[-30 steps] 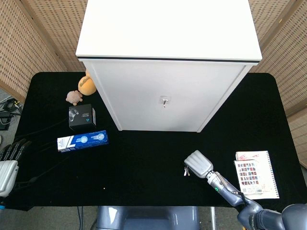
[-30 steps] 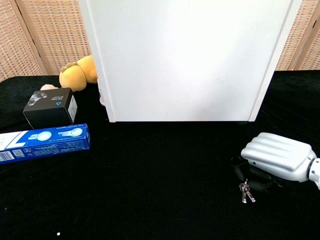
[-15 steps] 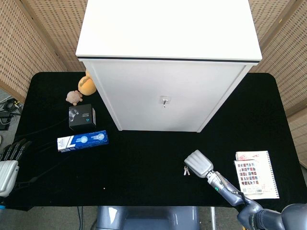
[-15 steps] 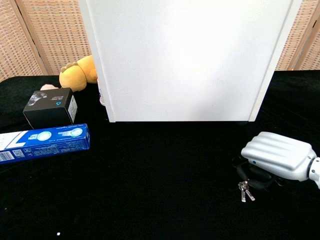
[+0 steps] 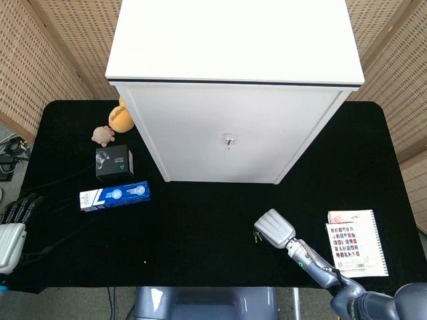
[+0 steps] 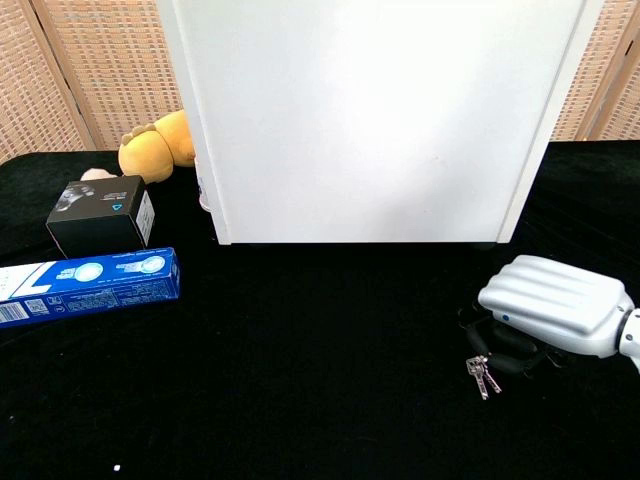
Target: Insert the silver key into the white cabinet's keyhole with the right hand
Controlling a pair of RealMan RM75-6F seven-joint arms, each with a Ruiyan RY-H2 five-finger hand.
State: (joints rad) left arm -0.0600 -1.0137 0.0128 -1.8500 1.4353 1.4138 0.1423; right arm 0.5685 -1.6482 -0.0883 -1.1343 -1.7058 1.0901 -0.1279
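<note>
Keys point(image 6: 481, 371) dangle beneath the right robot hand point(image 6: 553, 318), whose dark fingers point(image 6: 505, 345) curl under the pale shell and grip the silver bunch just above the black tabletop point(image 5: 200, 220). The white cabinet point(image 5: 230, 87) stands closed behind, its keyhole point(image 5: 229, 139) in the middle of the door with a small metal piece showing there. The left robot hand point(image 5: 13, 223) rests at the tabletop's left edge, fingers apart, holding nothing. A blue toothpaste box point(image 5: 115, 195), a black box point(image 5: 113, 163) and plush toys point(image 5: 117, 120) sit left of the cabinet; a spiral notebook point(image 5: 356, 242) lies at the right.
</note>
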